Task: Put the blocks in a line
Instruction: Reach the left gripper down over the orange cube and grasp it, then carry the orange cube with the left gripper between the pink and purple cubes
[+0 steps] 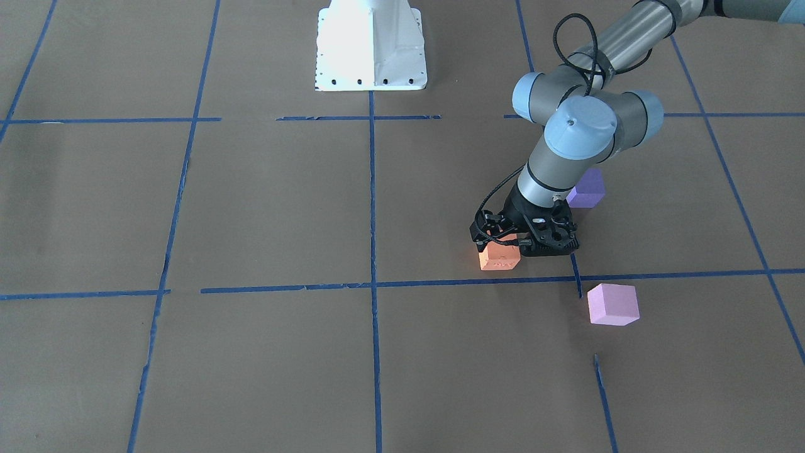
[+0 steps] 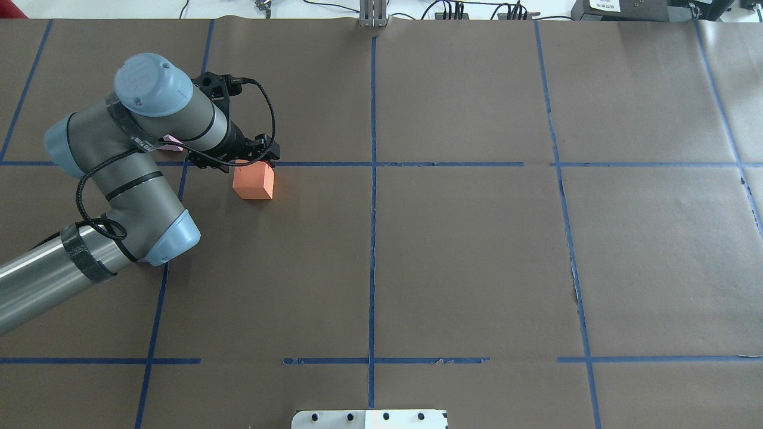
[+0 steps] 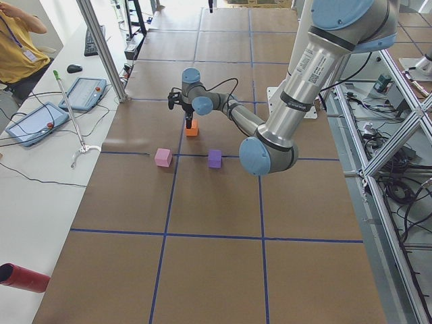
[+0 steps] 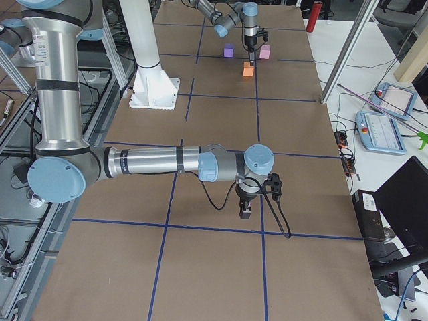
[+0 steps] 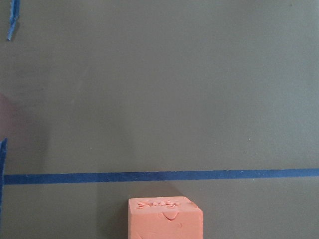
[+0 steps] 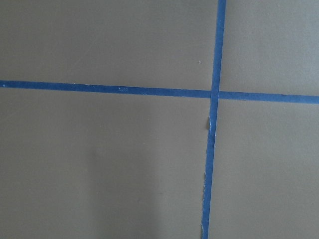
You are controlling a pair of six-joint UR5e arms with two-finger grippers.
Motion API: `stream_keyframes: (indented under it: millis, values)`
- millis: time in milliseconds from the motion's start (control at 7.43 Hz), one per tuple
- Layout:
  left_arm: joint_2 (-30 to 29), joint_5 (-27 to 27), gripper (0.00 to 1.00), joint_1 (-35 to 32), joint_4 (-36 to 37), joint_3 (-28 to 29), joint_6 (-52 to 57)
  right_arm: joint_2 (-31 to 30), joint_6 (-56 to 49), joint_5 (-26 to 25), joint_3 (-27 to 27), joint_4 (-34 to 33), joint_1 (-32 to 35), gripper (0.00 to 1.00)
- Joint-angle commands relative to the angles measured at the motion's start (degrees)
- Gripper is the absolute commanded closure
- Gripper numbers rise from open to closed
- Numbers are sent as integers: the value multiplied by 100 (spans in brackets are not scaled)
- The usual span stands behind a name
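Note:
The orange block [image 1: 500, 257] rests on the brown table just on the robot's side of a blue tape line. It shows at the bottom edge of the left wrist view [image 5: 165, 219] with dents on it. My left gripper [image 1: 510, 242] hangs right over it, tips near its top. Its fingers are hidden, so I cannot tell whether it is open or shut. The violet-purple block [image 1: 586, 189] sits behind the left wrist. The pale pink block [image 1: 613, 304] sits across the tape line. My right gripper [image 4: 245, 212] shows only in the exterior right view, low over bare table.
The white robot base [image 1: 371, 50] stands at the table's robot-side edge. Blue tape lines [image 2: 372, 238] divide the brown table cover into squares. A red cylinder [image 3: 23, 278] and teach pendants [image 3: 84, 94] lie on the side bench, where a person sits.

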Motion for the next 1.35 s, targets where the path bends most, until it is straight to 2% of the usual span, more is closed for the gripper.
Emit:
stream_keyframes:
  millis: [0, 269, 404, 538, 673, 942, 1212]
  values:
    - [-1, 124, 0, 151, 3, 135, -43, 0, 0, 0, 9, 0, 0, 0]
    - [-1, 124, 1, 318, -15, 258, -34, 0, 0, 0, 9, 0, 0, 0]
    - [25, 107, 44, 310, -6, 250, 1, 0, 0, 0, 9, 0, 0, 0]
    - [25, -6, 78, 197, 2, 224, 19, 0, 0, 0, 9, 0, 0, 0]
    - [121, -295, 79, -65, -6, 84, 71, 0, 0, 0, 0, 0, 0, 0]
    - [1205, -482, 79, -609, -6, -583, 1181, 0, 0, 0, 0, 0, 0, 0]
    - [1841, -500, 79, -841, -76, -550, 1757, 0, 0, 0, 0, 0, 0, 0]
